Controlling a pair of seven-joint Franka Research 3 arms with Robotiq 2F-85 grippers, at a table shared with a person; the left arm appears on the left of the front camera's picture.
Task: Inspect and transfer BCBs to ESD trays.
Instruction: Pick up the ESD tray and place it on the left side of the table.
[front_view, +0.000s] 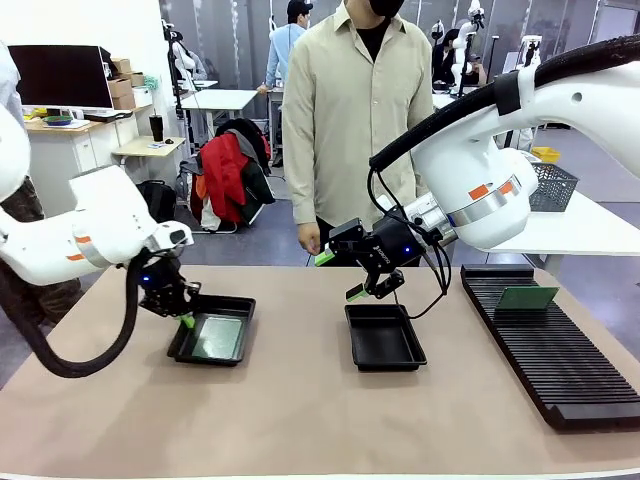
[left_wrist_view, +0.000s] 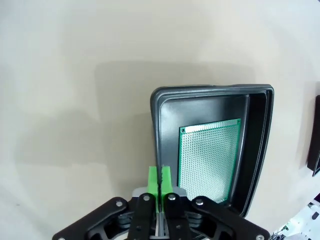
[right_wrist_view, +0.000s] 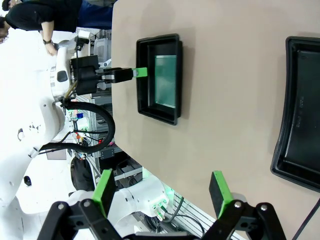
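Partly off-frame, the empty tray (right_wrist_view: 301, 102)

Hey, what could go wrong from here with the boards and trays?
The left gripper, jaws shut, sits at the rim of the left tray; pulling away could drag it and jolt the board inside. The right gripper hangs open above the empty tray, and its slack cable might snag the rim when it reaches toward the standing board in the rack.

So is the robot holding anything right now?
Right end effector is open and empty. Left end effector is shut at the tray's rim; it pinches that rim.
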